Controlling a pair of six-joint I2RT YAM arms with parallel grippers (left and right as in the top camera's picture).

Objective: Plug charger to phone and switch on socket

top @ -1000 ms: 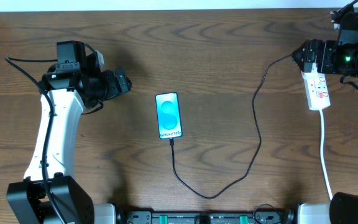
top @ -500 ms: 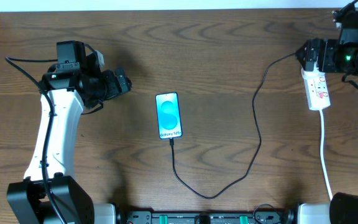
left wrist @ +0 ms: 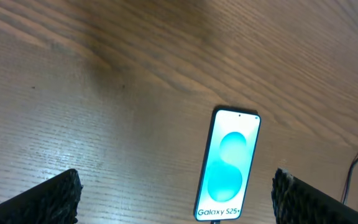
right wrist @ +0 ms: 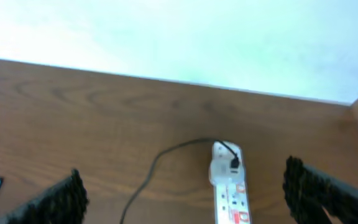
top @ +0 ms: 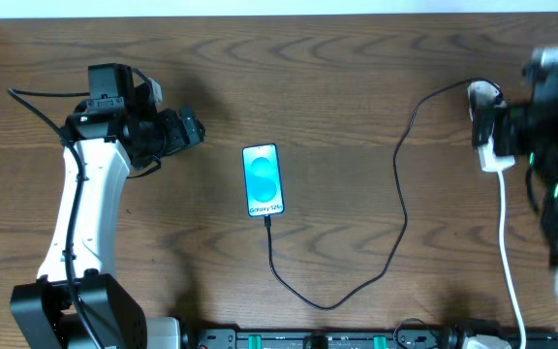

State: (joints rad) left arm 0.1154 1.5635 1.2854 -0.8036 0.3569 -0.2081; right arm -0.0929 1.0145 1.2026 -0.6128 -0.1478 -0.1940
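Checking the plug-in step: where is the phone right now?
In the overhead view the phone lies flat, screen up, near the middle of the table, the charger cable running from its near end rightward to the socket.

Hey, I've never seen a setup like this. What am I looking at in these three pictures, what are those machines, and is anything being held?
These are two robot arms at a wooden table. One picture looks down from above; the other two come from cameras on each wrist, so the dark shapes at their lower corners are that arm's own fingers. On the table lie a phone with a lit blue screen, and a thin black charger cable running from the phone's lower end to a white power strip. The left pincer and right pincer both stand open and hold nothing.
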